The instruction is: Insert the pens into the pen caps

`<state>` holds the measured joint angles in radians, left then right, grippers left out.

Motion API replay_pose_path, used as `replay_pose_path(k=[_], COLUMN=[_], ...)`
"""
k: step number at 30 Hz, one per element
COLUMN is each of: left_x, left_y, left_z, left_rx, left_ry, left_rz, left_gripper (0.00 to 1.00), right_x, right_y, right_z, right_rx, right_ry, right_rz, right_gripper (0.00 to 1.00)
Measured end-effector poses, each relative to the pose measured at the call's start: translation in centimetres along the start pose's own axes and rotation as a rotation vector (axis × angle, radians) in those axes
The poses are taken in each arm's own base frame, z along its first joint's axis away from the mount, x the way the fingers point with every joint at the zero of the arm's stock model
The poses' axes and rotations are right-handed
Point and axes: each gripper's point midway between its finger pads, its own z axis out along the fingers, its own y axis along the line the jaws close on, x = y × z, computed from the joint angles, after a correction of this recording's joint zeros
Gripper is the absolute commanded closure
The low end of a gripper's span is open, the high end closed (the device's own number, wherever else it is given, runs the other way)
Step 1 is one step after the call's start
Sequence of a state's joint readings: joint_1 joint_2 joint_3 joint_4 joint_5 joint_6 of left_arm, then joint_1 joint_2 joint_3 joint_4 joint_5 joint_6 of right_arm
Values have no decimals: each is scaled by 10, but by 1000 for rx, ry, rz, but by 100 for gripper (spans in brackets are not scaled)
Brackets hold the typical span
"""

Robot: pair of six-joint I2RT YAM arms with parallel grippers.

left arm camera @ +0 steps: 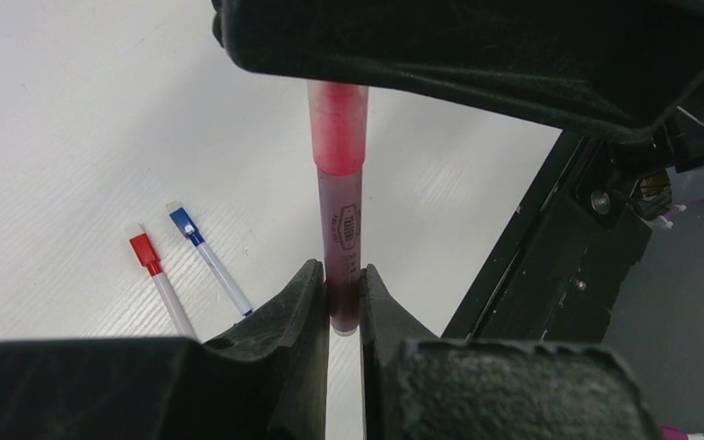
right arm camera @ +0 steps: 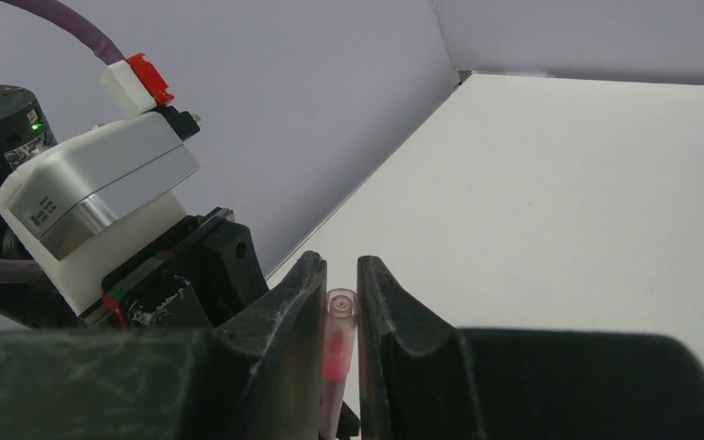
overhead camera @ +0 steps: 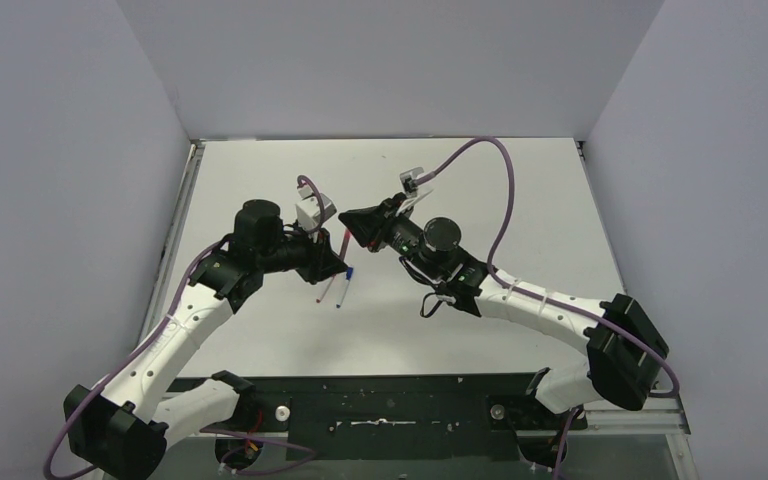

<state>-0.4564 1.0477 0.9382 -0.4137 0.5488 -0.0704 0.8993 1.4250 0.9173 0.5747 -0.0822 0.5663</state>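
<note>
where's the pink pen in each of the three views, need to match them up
Top external: the pink pen is a thin red streak at the centre, between the left gripper and the right gripper.
Left wrist: centre, upright, rising from the left gripper's fingers.
Right wrist: bottom centre, its pale end pinched between the fingers.
Shared landmark: the right gripper, holding the pen's far end in every view.

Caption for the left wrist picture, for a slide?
Left hand grips the pinkish-red pen, right hand holds its pale pink cap; two white pens lie nearby.
</note>
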Motion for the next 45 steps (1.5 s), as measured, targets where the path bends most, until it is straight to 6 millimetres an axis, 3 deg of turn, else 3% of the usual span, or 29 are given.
replay_pose_path(k=[39, 45], left_x=[21, 15], left_y=[6, 9], left_z=[-16, -17], left_rx=[-36, -43], left_ry=[70, 48], left_rz=[-58, -54], left_gripper=[100, 100], right_x=[25, 10], right_y=[8, 18], right_z=[5, 18], right_rx=[-30, -23], right_ry=[-20, 15], right_rz=[103, 35], right_gripper=[100, 100])
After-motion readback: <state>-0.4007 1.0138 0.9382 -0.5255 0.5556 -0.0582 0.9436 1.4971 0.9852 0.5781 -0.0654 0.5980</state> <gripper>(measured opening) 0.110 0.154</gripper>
